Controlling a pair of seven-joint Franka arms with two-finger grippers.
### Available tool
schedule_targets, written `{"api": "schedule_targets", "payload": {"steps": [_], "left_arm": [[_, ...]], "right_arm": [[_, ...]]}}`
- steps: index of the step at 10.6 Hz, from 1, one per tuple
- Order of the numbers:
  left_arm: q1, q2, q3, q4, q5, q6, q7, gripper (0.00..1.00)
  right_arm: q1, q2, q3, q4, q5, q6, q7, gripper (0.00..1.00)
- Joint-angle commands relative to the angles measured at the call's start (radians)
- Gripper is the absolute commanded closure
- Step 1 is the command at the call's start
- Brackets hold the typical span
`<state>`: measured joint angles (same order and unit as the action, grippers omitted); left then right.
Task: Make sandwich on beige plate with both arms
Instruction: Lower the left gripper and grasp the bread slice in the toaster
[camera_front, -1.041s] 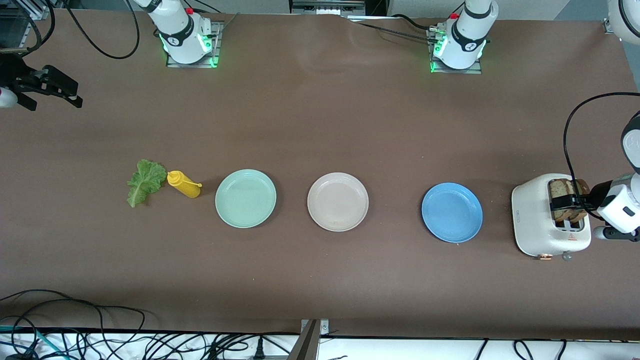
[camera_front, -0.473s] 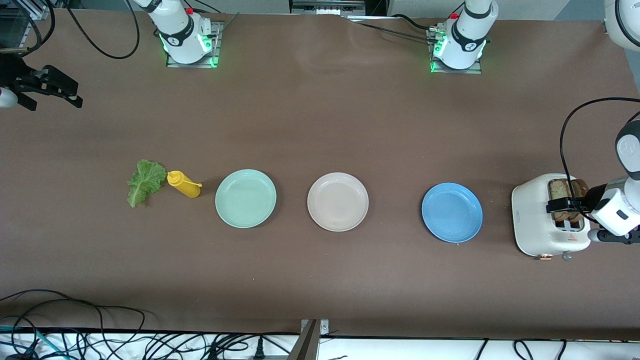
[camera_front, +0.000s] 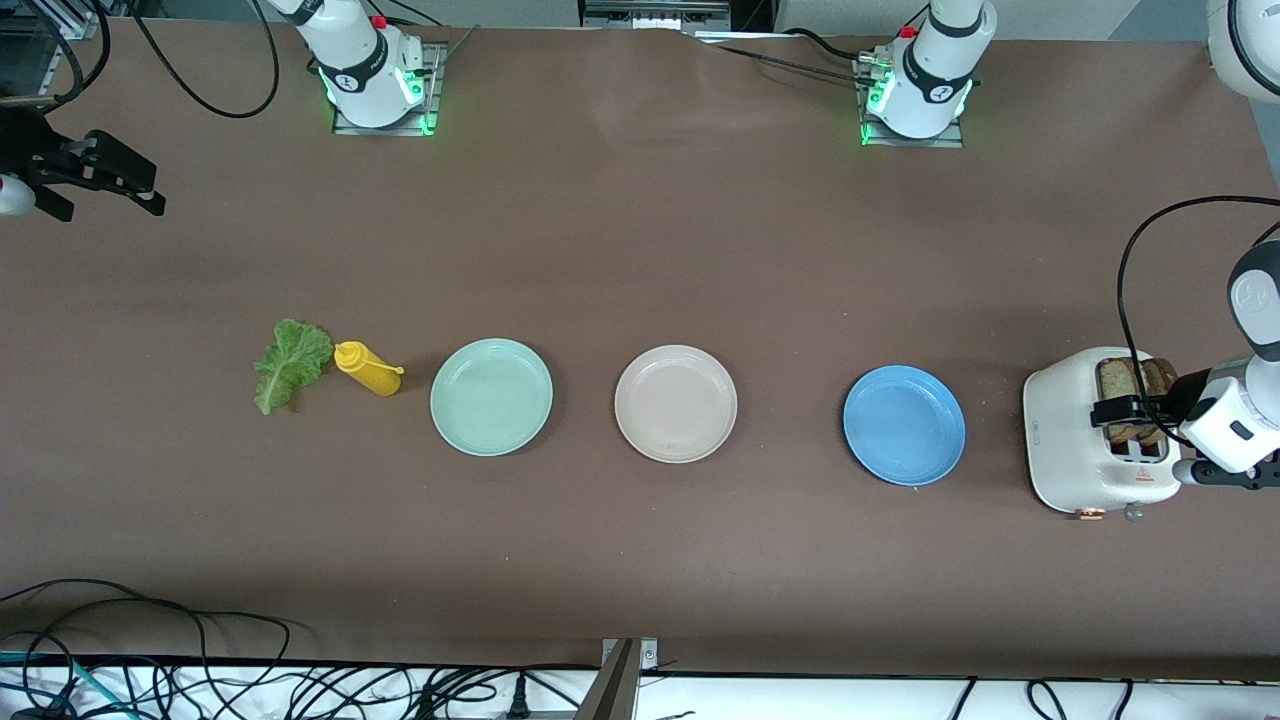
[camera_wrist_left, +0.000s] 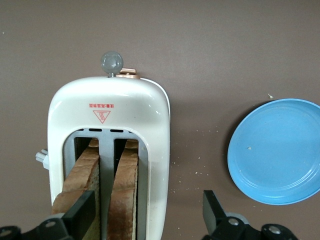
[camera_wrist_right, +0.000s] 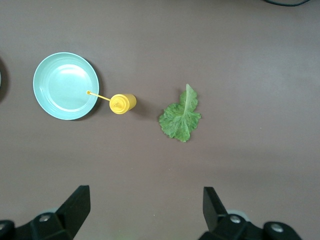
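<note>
The right gripper waited spread wide, high over the lettuce leaf, the beige plate sat in the middle between 2 other plates, and the left gripper hung spread wide above 2 bread slices in the toaster.

The left tool hangs low at the left arm's end of the desk, fingers spread wide. The right tool waits raised at the right arm's end, fingers apart.
</note>
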<state>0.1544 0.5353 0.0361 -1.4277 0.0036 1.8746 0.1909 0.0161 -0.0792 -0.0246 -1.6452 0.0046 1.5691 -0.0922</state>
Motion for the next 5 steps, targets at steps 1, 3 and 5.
{"api": "schedule_targets", "payload": {"steps": [1, 3, 5], "left_arm": [[0.001, 0.021, -0.004, 0.009, 0.019, -0.003, -0.001, 0.22], [0.005, 0.034, -0.004, 0.007, 0.022, -0.008, 0.012, 0.31], [0.008, 0.034, -0.004, 0.004, 0.026, -0.014, 0.057, 0.52]], "right_arm": [[0.002, -0.004, 0.000, 0.018, 0.002, -0.021, -0.003, 0.00], [0.002, -0.004, 0.000, 0.018, 0.002, -0.021, -0.003, 0.00], [0.002, -0.004, 0.000, 0.018, 0.002, -0.021, -0.003, 0.00]]}}
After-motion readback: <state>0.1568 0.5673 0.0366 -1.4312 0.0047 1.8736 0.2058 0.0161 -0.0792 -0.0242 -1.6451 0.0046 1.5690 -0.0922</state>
